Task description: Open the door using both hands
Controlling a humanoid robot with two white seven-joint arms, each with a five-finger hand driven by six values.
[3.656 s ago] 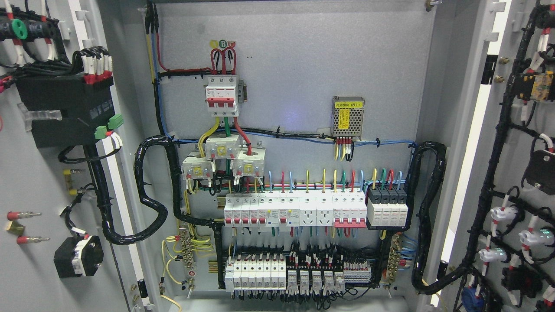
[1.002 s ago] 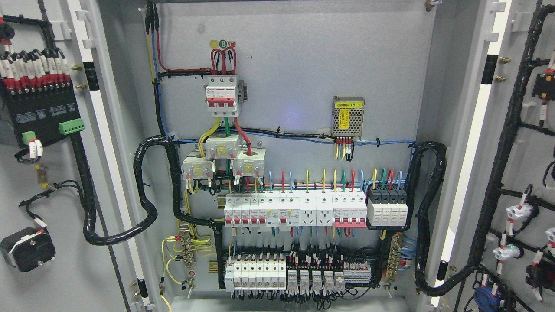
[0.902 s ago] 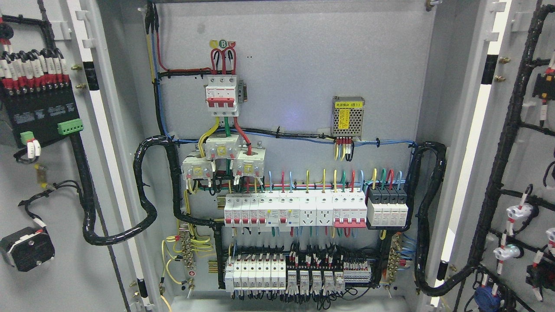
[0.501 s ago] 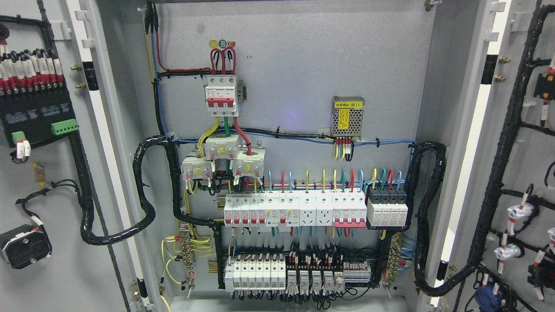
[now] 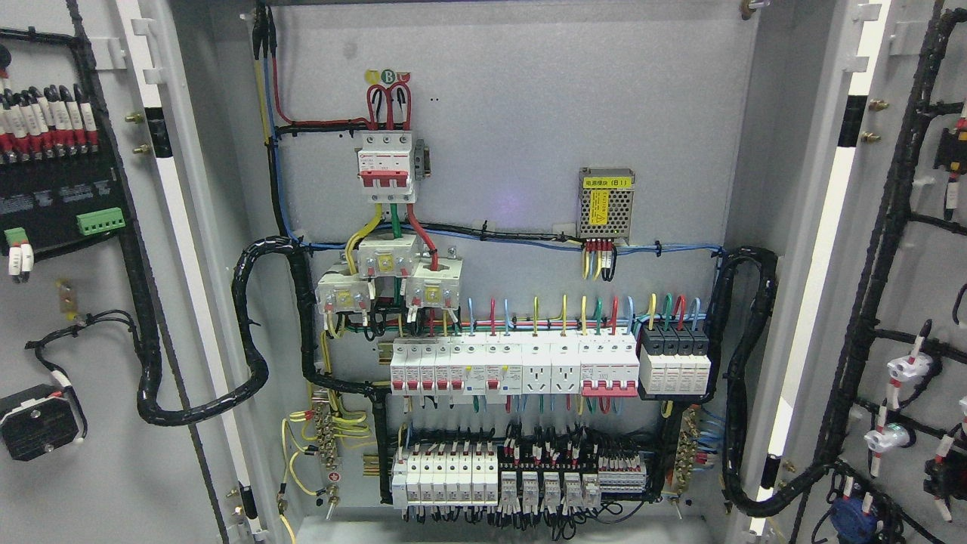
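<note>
A grey electrical cabinet fills the head view with both doors swung wide. The left door point(image 5: 98, 476) shows its inner face with a black module, green connectors and a black wire loom. The right door point(image 5: 933, 287) also shows its inner face, crossed by black looms and small white lamp backs. Between them the back panel point(image 5: 514, 136) is fully exposed. Neither of my hands nor any arm shows in the picture.
On the back panel sit a red-and-white main breaker point(image 5: 386, 166), a row of white breakers point(image 5: 514, 366), a meshed power supply point(image 5: 606, 204) and lower terminal blocks point(image 5: 521, 476). Thick black cable looms point(image 5: 748, 378) loop from the cabinet to each door.
Both doors have swung further outward: the left door's black module and fittings slid left, and the right door's looms and lamps slid right. The cabinet interior is unchanged.
</note>
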